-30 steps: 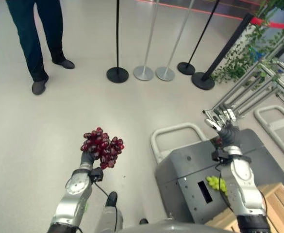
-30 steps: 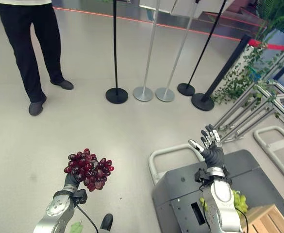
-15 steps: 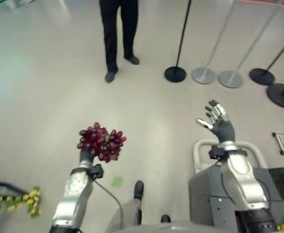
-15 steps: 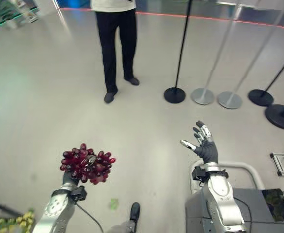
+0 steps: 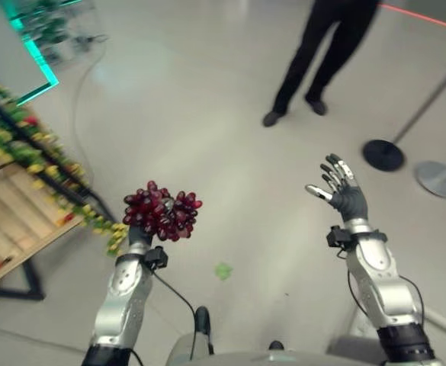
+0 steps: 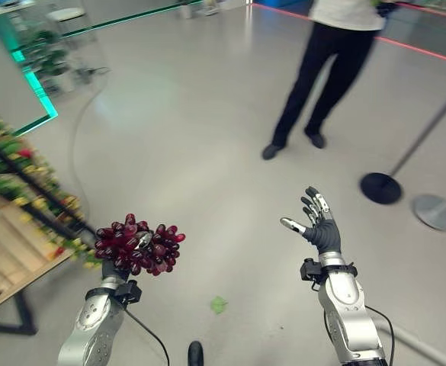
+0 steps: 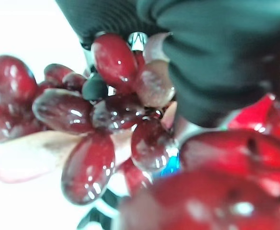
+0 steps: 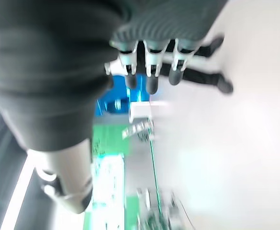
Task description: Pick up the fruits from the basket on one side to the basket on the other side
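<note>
A bunch of dark red grapes [image 5: 162, 215] is held up in the air at the lower left, with my left hand [image 5: 139, 239] shut on it from below. In the left wrist view the glossy grapes [image 7: 106, 115] crowd right against the hand's dark cover [image 7: 216, 48]. My right hand [image 5: 343, 195] is raised at the right, open, its fingers [image 8: 149, 72] spread and holding nothing. Both hands hang over bare floor.
A slatted wooden stand [image 5: 13, 221] on a black frame sits at the left, with a garland of leaves and yellow blooms [image 5: 55, 164] along its edge. A person [image 5: 325, 53] stands ahead right. Two stanchion bases [image 5: 383, 155] are at the far right. A green leaf [image 5: 223, 270] lies on the floor.
The camera has swung left: the grey cart has almost left the picture and the wooden stand has come in. Both hands keep their pose, the grapes still in the left.
</note>
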Available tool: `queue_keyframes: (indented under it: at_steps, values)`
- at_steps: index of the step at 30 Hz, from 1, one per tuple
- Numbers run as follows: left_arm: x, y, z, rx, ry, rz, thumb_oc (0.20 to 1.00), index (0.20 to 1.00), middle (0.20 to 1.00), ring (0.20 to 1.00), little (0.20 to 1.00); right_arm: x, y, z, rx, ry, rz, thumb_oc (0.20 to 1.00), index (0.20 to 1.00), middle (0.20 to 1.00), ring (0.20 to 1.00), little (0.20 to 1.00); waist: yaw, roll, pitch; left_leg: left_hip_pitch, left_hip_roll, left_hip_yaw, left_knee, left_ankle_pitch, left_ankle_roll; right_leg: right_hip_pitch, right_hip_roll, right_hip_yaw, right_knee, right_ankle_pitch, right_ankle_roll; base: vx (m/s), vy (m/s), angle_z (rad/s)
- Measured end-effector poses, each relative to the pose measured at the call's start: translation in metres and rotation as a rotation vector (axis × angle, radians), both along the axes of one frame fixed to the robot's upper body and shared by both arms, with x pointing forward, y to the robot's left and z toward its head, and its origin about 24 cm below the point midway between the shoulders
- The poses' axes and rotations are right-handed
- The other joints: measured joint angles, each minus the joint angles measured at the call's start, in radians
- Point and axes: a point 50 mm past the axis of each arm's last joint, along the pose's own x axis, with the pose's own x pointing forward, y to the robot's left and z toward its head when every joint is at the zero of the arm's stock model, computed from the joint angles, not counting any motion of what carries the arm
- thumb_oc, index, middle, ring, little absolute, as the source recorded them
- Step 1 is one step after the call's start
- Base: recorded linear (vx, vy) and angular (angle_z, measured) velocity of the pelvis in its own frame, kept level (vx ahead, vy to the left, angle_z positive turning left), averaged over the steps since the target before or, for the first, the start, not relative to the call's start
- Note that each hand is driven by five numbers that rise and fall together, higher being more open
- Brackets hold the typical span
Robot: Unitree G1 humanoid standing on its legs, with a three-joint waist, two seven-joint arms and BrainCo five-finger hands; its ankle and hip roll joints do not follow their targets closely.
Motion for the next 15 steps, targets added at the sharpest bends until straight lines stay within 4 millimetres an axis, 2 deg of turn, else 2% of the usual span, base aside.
queue_keyframes:
  at_steps: [1, 3, 4, 5, 6, 7, 8, 9, 10, 11, 12, 13, 14, 15]
  values:
    - [0.001, -0.003, -0.003, -0.004, 0.017, -0.008, 0.2, 0.2, 0.2, 0.2, 0.2, -0.002, -0.001, -0.004, 0.0, 0.021, -0.011, 1.0, 1.0, 1.0, 1.0, 1.0, -0.009, -0.001, 0.002, -0.006, -0.023, -0.035, 0.006, 0.006, 0.02, 0.002, -0.03, -0.017, 0.063, -0.003, -0.002, 0.13, 0.23, 1.17]
    - [0.003, -0.006, -0.003, 0.004, 0.02, -0.025, 0.2, 0.2, 0.2, 0.2, 0.2, -0.006, -0.002, -0.009, 0.006, 0.038, -0.017, 1.0, 1.0, 1.0, 1.0, 1.0, -0.001, -0.002, 0.002, 0.007, -0.058, -0.065, 0.011, -0.008, 0.048, -0.011, -0.071, -0.03, 0.187, -0.002, -0.002, 0.14, 0.247, 0.99]
    - [0.002, -0.004, -0.003, 0.018, 0.023, -0.027, 0.2, 0.2, 0.2, 0.2, 0.2, -0.007, 0.003, -0.013, 0.012, 0.052, -0.004, 1.0, 1.0, 1.0, 1.0, 1.0, 0.009, -0.017, -0.004, 0.043, -0.07, -0.082, -0.013, -0.012, 0.071, -0.063, -0.14, -0.028, 0.344, -0.021, -0.017, 0.12, 0.232, 0.65]
    - [0.002, -0.001, -0.003, 0.029, 0.025, -0.022, 0.2, 0.2, 0.2, 0.2, 0.2, -0.006, 0.008, -0.013, 0.011, 0.051, 0.012, 1.0, 1.0, 1.0, 1.0, 1.0, 0.013, -0.029, -0.01, 0.048, -0.086, -0.095, -0.012, -0.02, 0.084, -0.085, -0.166, -0.028, 0.388, -0.023, -0.015, 0.11, 0.22, 0.89]
    - [0.005, 0.002, -0.001, 0.051, 0.021, -0.019, 0.2, 0.2, 0.2, 0.2, 0.2, -0.006, 0.012, -0.013, 0.015, 0.047, 0.021, 1.0, 1.0, 1.0, 1.0, 1.0, 0.008, -0.034, -0.008, 0.043, -0.113, -0.169, 0.003, -0.037, 0.107, -0.124, -0.173, 0.032, 0.494, 0.036, -0.043, 0.15, 0.161, 1.13]
    - [0.007, 0.002, 0.0, 0.053, 0.02, -0.022, 0.2, 0.2, 0.2, 0.2, 0.2, -0.006, 0.012, -0.015, 0.019, 0.052, 0.017, 1.0, 1.0, 1.0, 1.0, 1.0, -0.007, -0.018, 0.001, 0.044, -0.111, -0.227, 0.005, -0.035, 0.111, -0.151, -0.14, 0.12, 0.561, 0.064, -0.06, 0.32, 0.175, 1.75]
    - [0.008, 0.0, 0.002, 0.062, 0.011, -0.036, 0.2, 0.2, 0.2, 0.2, 0.2, -0.01, 0.013, -0.02, 0.025, 0.072, 0.012, 1.0, 1.0, 1.0, 1.0, 1.0, -0.037, -0.007, 0.006, 0.048, -0.092, -0.273, -0.001, -0.032, 0.119, -0.183, -0.062, 0.25, 0.583, 0.007, -0.003, 0.33, 0.108, 1.33]
    - [0.008, -0.003, 0.002, 0.056, 0.007, -0.038, 0.2, 0.2, 0.2, 0.2, 0.2, -0.009, 0.013, -0.02, 0.023, 0.072, 0.016, 1.0, 1.0, 1.0, 1.0, 1.0, -0.021, -0.001, 0.011, 0.052, -0.089, -0.301, -0.001, -0.037, 0.113, -0.21, -0.018, 0.311, 0.563, -0.03, 0.014, 0.23, 0.068, 1.25]
    - [0.01, -0.001, 0.001, 0.061, 0.012, -0.03, 0.2, 0.2, 0.2, 0.2, 0.2, -0.007, 0.015, -0.018, 0.025, 0.065, 0.02, 1.0, 1.0, 1.0, 1.0, 1.0, -0.033, 0.034, 0.031, 0.061, -0.055, -0.382, -0.003, -0.039, 0.108, -0.217, 0.12, 0.456, 0.435, -0.095, 0.0, 0.14, -0.026, 1.24]
    - [0.011, -0.001, 0.001, 0.073, 0.012, -0.038, 0.2, 0.2, 0.2, 0.2, 0.2, -0.009, 0.012, -0.018, 0.018, 0.067, 0.016, 1.0, 1.0, 1.0, 1.0, 1.0, -0.061, 0.031, 0.03, 0.07, -0.053, -0.406, -0.011, -0.021, 0.09, -0.23, 0.151, 0.457, 0.343, -0.099, 0.005, 0.09, -0.027, 1.54]
    - [0.011, -0.001, 0.0, 0.087, 0.015, -0.042, 0.2, 0.2, 0.2, 0.2, 0.2, -0.009, 0.012, -0.019, 0.018, 0.07, 0.015, 1.0, 1.0, 1.0, 1.0, 1.0, -0.057, 0.017, 0.025, 0.075, -0.083, -0.424, -0.013, -0.022, 0.09, -0.255, 0.159, 0.472, 0.322, -0.1, 0.005, 0.16, -0.022, 1.58]
    - [0.013, -0.003, -0.001, 0.094, 0.02, -0.049, 0.2, 0.2, 0.2, 0.2, 0.2, -0.01, 0.011, -0.021, 0.02, 0.074, 0.01, 1.0, 1.0, 1.0, 1.0, 1.0, -0.084, 0.003, 0.022, 0.078, -0.098, -0.481, -0.01, -0.024, 0.088, -0.265, 0.183, 0.566, 0.302, -0.104, -0.004, 0.08, -0.005, 1.91]
    - [0.01, -0.004, -0.005, 0.099, 0.036, -0.057, 0.2, 0.2, 0.2, 0.2, 0.2, -0.014, 0.011, -0.026, 0.015, 0.097, 0.018, 1.0, 1.0, 1.0, 1.0, 1.0, -0.107, -0.028, 0.01, 0.083, -0.134, -0.471, -0.014, -0.026, 0.087, -0.273, 0.197, 0.596, 0.257, -0.06, -0.014, 0.11, -0.026, 1.88]
    - [0.007, -0.003, -0.005, 0.102, 0.038, -0.063, 0.2, 0.2, 0.2, 0.2, 0.2, -0.018, 0.01, -0.031, 0.014, 0.116, 0.024, 1.0, 1.0, 1.0, 1.0, 1.0, -0.103, -0.07, -0.011, 0.09, -0.17, -0.451, -0.015, -0.031, 0.083, -0.287, 0.182, 0.606, 0.231, 0.032, -0.015, 0.04, -0.086, 1.55]
